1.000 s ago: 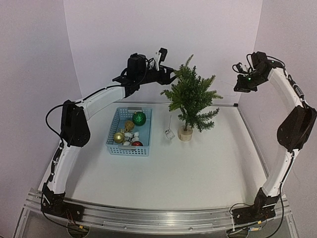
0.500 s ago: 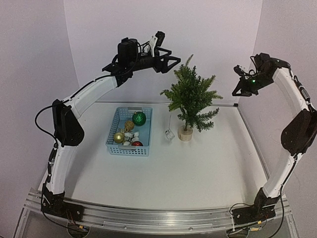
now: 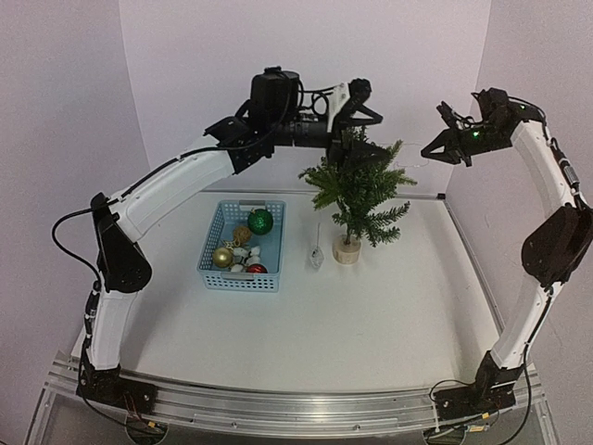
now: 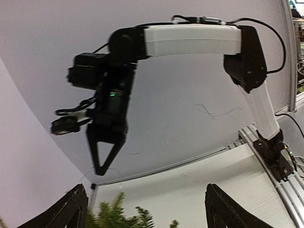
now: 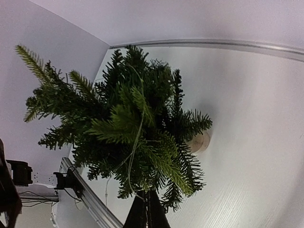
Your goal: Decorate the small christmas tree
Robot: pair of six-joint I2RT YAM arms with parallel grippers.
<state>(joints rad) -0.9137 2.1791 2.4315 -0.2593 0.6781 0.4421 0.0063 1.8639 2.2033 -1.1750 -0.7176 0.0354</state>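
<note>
The small christmas tree (image 3: pixel 357 185) stands upright on its round wooden base (image 3: pixel 347 250) at the back of the table. My left gripper (image 3: pixel 369 113) hovers open just above the treetop. In the left wrist view its fingers (image 4: pixel 71 209) stand wide apart with branch tips (image 4: pixel 118 216) low between them and nothing held. My right gripper (image 3: pixel 426 152) hangs to the right of the tree, shut on a thin pale wire (image 5: pixel 137 137) that runs from its tips (image 5: pixel 148 209) up over the branches (image 5: pixel 133 118). The wire's small white end (image 3: pixel 317 255) hangs left of the base.
A light blue basket (image 3: pixel 208 252) left of the tree holds a green ball (image 3: pixel 260 221), a gold ball (image 3: pixel 222 256), a red one (image 3: pixel 256 269) and small white pieces. Pale walls close the back and both sides.
My left arm swung right, from left of the tree to above its top, and its jaws opened wider. The right gripper moved left toward the tree, staying shut.
</note>
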